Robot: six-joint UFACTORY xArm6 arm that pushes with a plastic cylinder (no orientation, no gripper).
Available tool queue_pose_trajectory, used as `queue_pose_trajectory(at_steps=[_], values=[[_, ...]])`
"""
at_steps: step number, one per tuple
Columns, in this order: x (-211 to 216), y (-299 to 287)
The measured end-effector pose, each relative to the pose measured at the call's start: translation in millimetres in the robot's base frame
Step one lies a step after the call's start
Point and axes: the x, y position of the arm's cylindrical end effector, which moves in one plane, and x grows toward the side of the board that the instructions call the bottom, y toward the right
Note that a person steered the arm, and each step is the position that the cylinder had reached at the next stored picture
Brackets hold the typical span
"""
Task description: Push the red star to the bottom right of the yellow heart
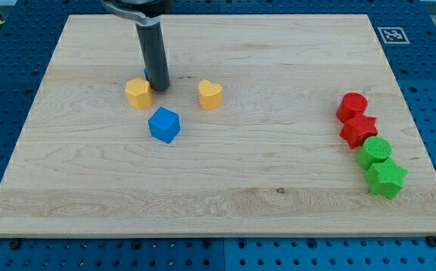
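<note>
Tip: my tip [159,88] rests just right of the yellow block [138,93].
Red star [359,130]: far right, well apart from yellow heart [210,95].
End effector: bare rod, nothing grasped.

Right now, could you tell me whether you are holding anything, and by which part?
Nothing is held; I only push. My tip sits beside the yellow hexagon block, far from the red star.

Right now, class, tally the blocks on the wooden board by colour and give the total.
Yellow: 2, a hexagon-like block and the yellow heart
Blue: 2, a cube and a block mostly hidden behind the rod
Red: 2, a round block and the red star
Green: 2, a round block and a star
Total: 8
</note>
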Motion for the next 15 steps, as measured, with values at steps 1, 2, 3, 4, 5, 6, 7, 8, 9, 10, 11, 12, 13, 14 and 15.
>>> queue_pose_trajectory(at_steps=[1, 2, 3, 4, 5, 6, 7, 8, 9, 10, 11, 12, 13, 14, 15], values=[[-10, 0], [-7, 4], [4, 57], [5, 122], [5, 184], [10, 267], [19, 349], [46, 418], [97, 431], [105, 394], [112, 390], [112, 366], [111, 327], [100, 299], [98, 270]])
